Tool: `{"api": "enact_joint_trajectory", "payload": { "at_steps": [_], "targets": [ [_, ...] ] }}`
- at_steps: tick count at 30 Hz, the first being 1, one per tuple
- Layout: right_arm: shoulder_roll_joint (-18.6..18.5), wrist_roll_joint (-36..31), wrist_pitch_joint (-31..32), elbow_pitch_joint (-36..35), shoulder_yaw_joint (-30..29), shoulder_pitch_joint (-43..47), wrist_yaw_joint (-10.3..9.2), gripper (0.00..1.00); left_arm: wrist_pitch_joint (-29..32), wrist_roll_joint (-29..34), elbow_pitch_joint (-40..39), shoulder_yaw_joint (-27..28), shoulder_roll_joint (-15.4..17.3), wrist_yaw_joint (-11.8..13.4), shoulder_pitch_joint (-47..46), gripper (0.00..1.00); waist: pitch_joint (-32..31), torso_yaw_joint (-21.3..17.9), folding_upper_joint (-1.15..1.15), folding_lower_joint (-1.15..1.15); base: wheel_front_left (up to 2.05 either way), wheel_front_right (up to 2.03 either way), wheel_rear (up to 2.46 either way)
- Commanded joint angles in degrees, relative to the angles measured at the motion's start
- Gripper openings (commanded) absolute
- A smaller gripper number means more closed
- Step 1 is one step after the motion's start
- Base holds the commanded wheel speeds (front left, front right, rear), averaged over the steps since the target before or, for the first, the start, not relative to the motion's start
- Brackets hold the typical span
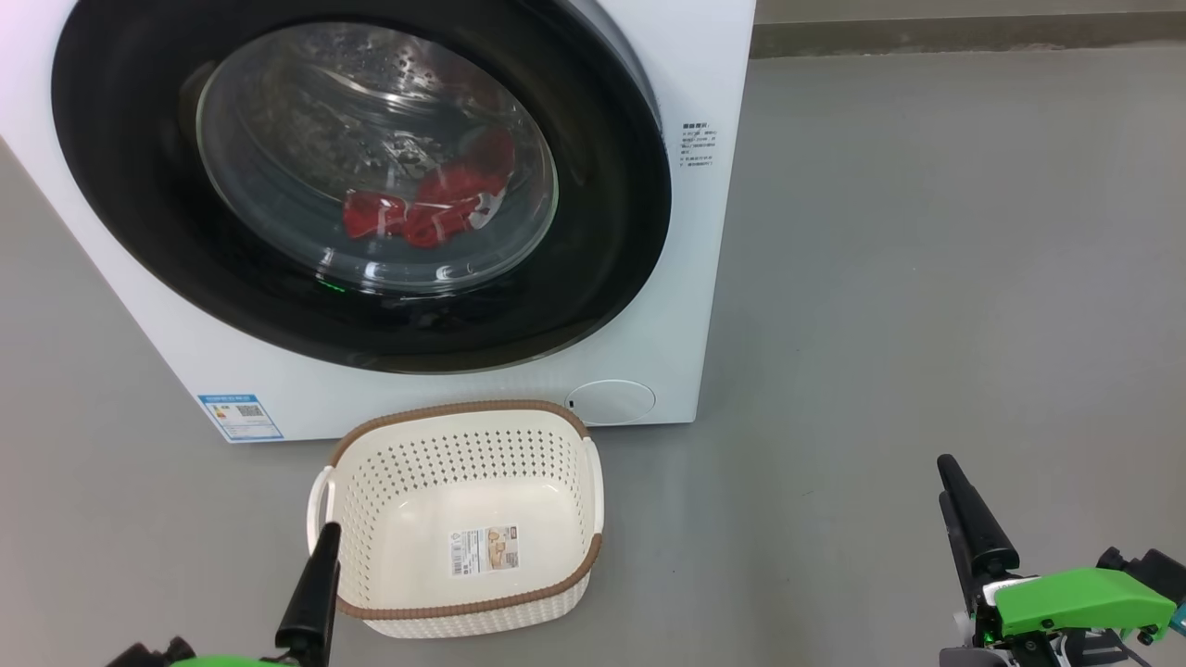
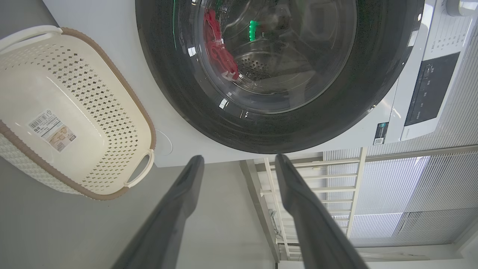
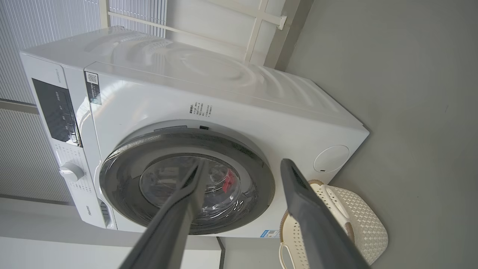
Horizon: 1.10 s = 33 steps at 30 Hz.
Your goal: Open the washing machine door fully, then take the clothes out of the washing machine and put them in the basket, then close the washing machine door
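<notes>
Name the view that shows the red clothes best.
The head view: the red clothes lie large and nearly whole behind the washing machine door. The left wrist view shows them smaller; the right wrist view, just a small red patch.

White washing machine [image 1: 704, 120], glossy black-rimmed door [image 1: 611, 232], red clothes [image 1: 435, 208] inside; cream perforated basket [image 1: 435, 463], brown woven-look rim.
</notes>
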Motion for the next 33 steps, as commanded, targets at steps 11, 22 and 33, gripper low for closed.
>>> {"api": "enact_joint_trajectory", "payload": {
  "at_steps": [11, 22, 33],
  "targets": [
    [-0.7, -8.1, -2.3, -2.4, 1.6, -3.5, -0.01, 1.00, -2.4, 11.3, -2.4, -0.1, 0.6, -0.2, -3.9, 1.00, 0.2, -0.1, 0.00, -0.01, 0.00, 0.00, 0.00],
    [-0.7, -17.1, -4.2, -2.9, 2.7, -4.4, -0.02, 1.00, -4.3, 21.4, -2.8, -0.5, 0.5, -0.2, -4.8, 1.00, 0.1, -0.1, 0.00, -0.01, 0.00, 0.00, 0.00],
    [-0.8, -26.2, -5.9, -3.3, 3.6, -5.0, -0.02, 1.00, -5.9, 31.0, -3.4, -0.4, 0.5, -0.3, -5.6, 1.00, 0.1, -0.2, 0.00, -0.01, 0.00, 0.00, 0.00]
  ]
}}
